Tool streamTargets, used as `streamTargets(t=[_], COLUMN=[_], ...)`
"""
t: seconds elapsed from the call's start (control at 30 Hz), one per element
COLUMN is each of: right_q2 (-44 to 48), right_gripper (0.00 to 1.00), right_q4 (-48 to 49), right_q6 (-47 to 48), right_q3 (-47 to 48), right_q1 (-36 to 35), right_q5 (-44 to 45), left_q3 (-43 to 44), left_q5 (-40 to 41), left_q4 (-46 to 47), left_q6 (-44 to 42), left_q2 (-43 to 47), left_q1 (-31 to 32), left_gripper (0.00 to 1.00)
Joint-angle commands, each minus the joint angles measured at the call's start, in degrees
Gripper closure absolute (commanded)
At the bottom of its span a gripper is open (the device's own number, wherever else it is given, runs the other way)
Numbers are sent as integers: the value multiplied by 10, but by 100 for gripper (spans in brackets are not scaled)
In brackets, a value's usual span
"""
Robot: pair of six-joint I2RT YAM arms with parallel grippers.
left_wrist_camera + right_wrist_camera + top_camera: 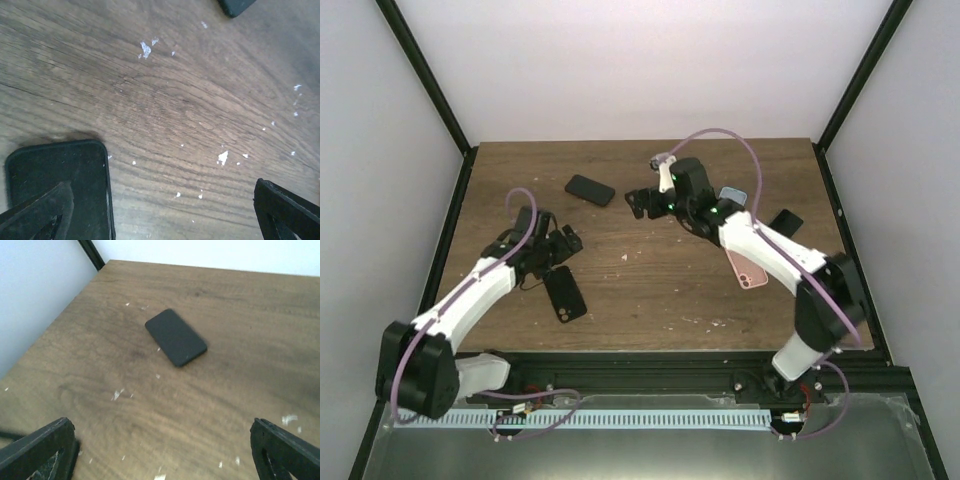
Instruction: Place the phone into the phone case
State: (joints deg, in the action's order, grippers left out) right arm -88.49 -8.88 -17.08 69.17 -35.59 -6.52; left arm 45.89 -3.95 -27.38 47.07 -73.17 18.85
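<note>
Stiff, slick, thin phone (176, 337) likely wants a long-edge pinch; left fingers (37, 215) and right fingers (285, 450) both apart.

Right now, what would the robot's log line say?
left gripper: open, holding nothing, beside near black slab | right gripper: open, holding nothing, facing far black slab

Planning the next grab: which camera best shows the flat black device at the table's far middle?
Right wrist: the flat black device lies whole, unobstructed and large. Top external shows it whole but small. Left wrist catches only a dark corner at its top edge, probably this device.
</note>
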Motion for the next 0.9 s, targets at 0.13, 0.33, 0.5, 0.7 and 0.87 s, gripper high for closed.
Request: streamTargets(t=[0.13,0.33,0.5,0.7,0.87], right_q2=[-249,-412,-558,-627,-645], right_gripper=[4,4,4,2,2], right_q4=[-37,-94,-158,-143,-137], right_q6=[100,118,126,153,146], right_q3=[240,422,596,651,651], right_q1=[21,22,22,22,22], right_q5=[-27,-46,-39,-45,-65], left_q3=[9,1,-2,8,17], left_q5=[37,43,33,28,29], left_q4=[-111,-156,-175,-200,-216], left_q6=[-48,-76,-79,-86,-89], left_q2=[160,272,345,383,395], left_q1=[-2,-2,-2,-2,-2], left_gripper=[0,0,0,0,1])
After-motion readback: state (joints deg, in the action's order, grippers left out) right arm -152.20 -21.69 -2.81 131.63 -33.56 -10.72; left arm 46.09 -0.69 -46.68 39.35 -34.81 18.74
